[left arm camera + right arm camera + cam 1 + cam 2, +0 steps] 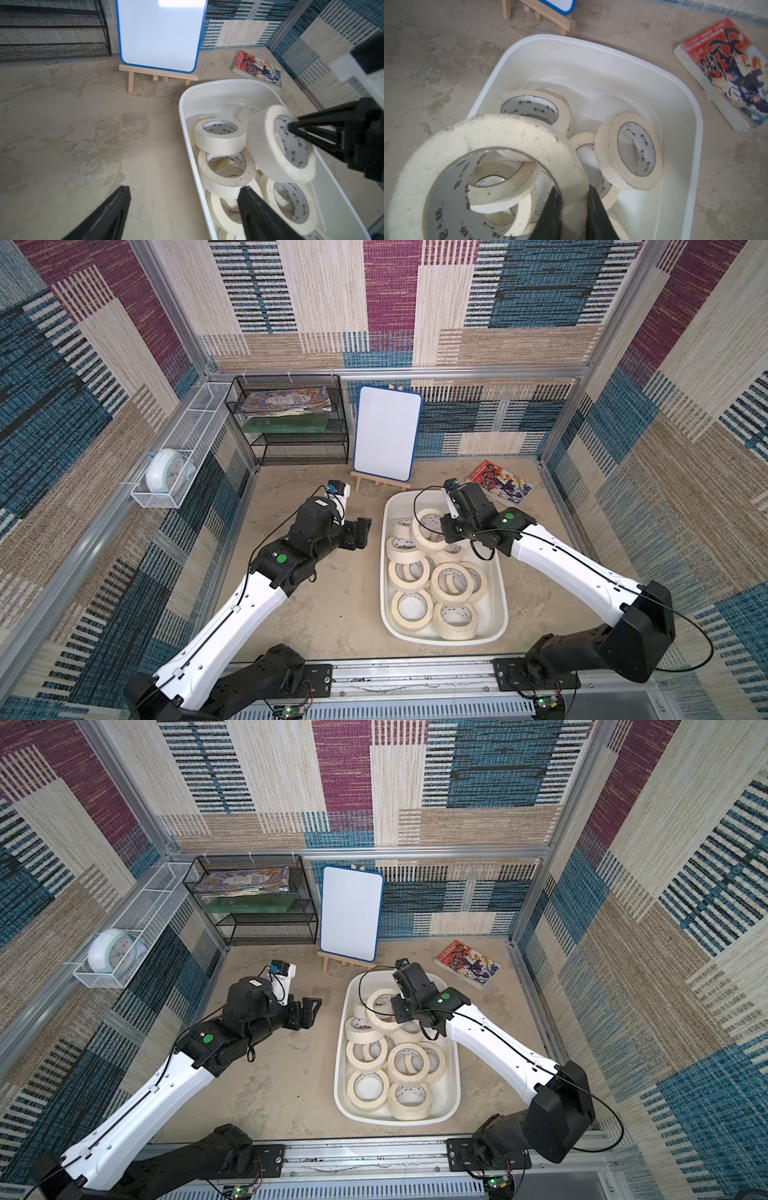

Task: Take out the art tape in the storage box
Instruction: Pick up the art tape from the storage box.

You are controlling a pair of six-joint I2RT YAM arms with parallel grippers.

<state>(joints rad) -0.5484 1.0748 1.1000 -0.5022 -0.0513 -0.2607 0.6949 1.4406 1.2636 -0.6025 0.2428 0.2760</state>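
Note:
The storage box [383, 572] [337, 1073] is a shallow white tub on the table's right half, holding several cream art tape rolls [409, 572] [365, 1052]. My right gripper [574, 189] is over the box's far half, shut on the wall of one art tape roll [508, 133] [419, 537], one finger inside the ring and one outside. That roll hangs tilted above the others [261, 145]. My left gripper [361, 533] [185, 189] is open and holds nothing, hovering over bare table just left of the box rim [182, 116].
A whiteboard on a wooden easel [386, 433] stands just behind the box. A comic book [500, 488] lies at the back right. At the back left is a black mesh rack [291, 423], and a white wire basket with a clock [170, 472] hangs on the left wall.

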